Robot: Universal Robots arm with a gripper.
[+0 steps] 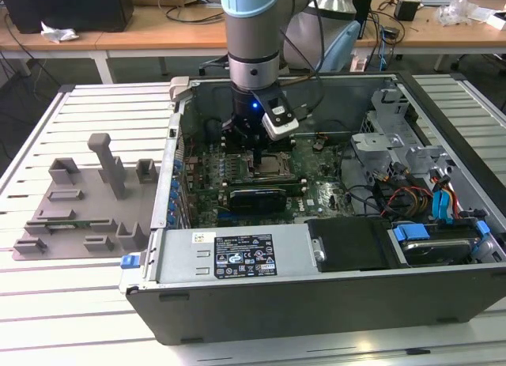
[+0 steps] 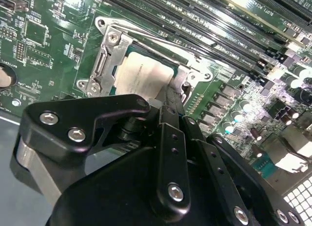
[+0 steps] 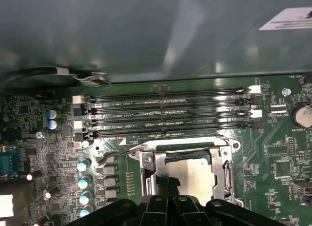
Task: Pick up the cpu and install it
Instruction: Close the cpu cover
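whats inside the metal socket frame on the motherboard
In the second wrist view the cpu, silvery top up, lies inside the socket frame. The gripper covers one edge of it, and whatever is under the cpu is hidden.

white slatted table (image 1: 79,318). open computer case (image 1: 316,295) sits on it; grey moulded tray (image 1: 79,216) flat beside, toward the exterior view's left.

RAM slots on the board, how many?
4 RAM slots, parallel, between the case wall and the socket: one nearest the wall, then a second, a third, and the fourth beside the socket. More, on the socket's other side, are hidden by the gripper in the wrist views.
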